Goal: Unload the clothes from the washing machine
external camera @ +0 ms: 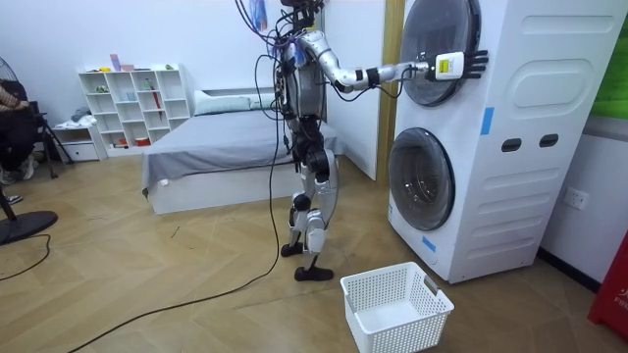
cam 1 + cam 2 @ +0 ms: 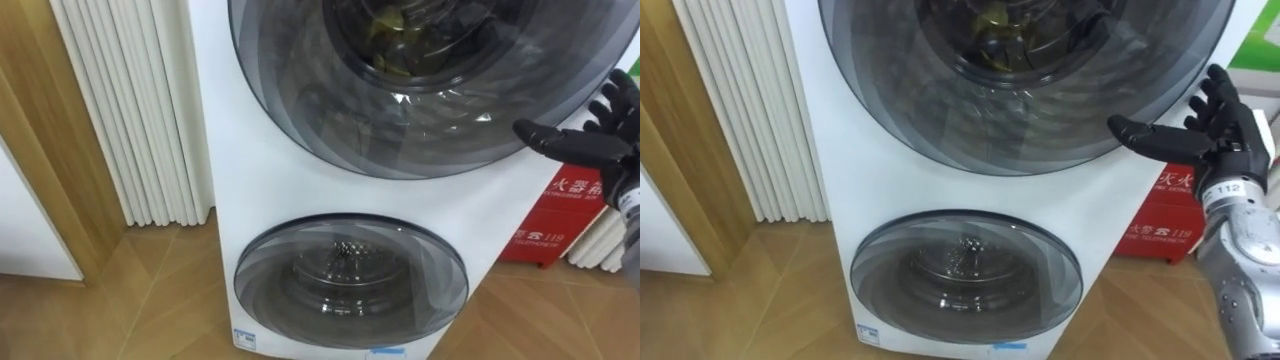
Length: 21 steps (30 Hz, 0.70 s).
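**Right hand at the upper door's edge**

The robot stands facing the tall white stacked washing machine (image 2: 840, 180). Its right hand (image 2: 1225, 140) is raised with fingers spread and holding nothing, beside the right rim of the upper round dark-tinted glass door (image 2: 1040, 110), which looks shut. The olive-yellow clothes (image 2: 990, 40) lie inside the upper drum, behind the glass. To open it well, the fingers should probably hook the rim's right edge and pull outward. A white plastic lattice basket (image 1: 392, 304) waits on the near floor.
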Available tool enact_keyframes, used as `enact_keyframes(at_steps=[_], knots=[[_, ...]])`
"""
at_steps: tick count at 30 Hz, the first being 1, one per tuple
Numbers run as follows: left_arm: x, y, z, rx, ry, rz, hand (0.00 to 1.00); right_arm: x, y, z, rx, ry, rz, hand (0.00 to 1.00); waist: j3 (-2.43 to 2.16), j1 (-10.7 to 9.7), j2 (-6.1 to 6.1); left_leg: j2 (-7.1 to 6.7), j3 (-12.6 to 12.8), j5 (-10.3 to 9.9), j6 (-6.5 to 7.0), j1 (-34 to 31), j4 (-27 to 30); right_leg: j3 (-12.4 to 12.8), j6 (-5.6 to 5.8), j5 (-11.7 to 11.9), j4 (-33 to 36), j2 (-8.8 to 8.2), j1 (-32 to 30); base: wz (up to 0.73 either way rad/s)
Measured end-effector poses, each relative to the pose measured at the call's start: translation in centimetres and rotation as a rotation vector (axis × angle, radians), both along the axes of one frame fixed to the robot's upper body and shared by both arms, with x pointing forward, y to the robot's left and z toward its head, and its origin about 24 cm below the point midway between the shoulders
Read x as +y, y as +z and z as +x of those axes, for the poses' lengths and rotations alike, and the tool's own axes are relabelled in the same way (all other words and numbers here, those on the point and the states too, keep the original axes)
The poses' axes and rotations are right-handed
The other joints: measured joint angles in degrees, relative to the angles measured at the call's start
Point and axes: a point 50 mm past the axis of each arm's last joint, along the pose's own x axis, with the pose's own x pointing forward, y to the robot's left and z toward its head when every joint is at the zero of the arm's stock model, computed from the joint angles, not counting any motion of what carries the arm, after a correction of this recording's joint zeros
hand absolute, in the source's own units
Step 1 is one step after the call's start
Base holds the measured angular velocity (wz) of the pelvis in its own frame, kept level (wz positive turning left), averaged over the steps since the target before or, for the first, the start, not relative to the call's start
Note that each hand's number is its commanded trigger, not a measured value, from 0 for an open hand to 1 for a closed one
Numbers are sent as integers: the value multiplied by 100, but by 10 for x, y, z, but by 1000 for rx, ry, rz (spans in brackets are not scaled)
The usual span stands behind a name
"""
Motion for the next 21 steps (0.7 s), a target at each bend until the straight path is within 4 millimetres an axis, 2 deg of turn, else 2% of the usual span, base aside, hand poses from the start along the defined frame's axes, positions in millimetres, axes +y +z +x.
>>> enact_keyframes(at_steps=[6, 8, 19, 21], knots=[[3, 1, 0, 1, -5, 6, 0, -1, -2, 0, 9, 0, -8, 0, 0, 18, 0, 6, -7, 0, 0, 29, 0, -6, -4, 4, 3, 2, 34, 0], [3, 1, 0, 2, -6, 3, 0, -1, -3, 0, 17, 2, -10, 0, 22, 48, 7, 7, -2, 0, 0, 100, -9, -4, -4, 4, -4, 1, 99, 0], [3, 1, 3, -5, -28, -10, 0, 1, -3, 1, 20, 47, -19, 0, 23, 50, 8, 9, -3, 0, 0, 123, -6, 34, -7, 2, 3, -1, 98, -1], [3, 1, 5, -10, -28, -10, 0, 7, 1, 2, 11, 70, -50, 0, 23, 42, 8, 9, -16, 0, 0, 114, -8, 99, -11, -1, 3, 1, 76, -12]])
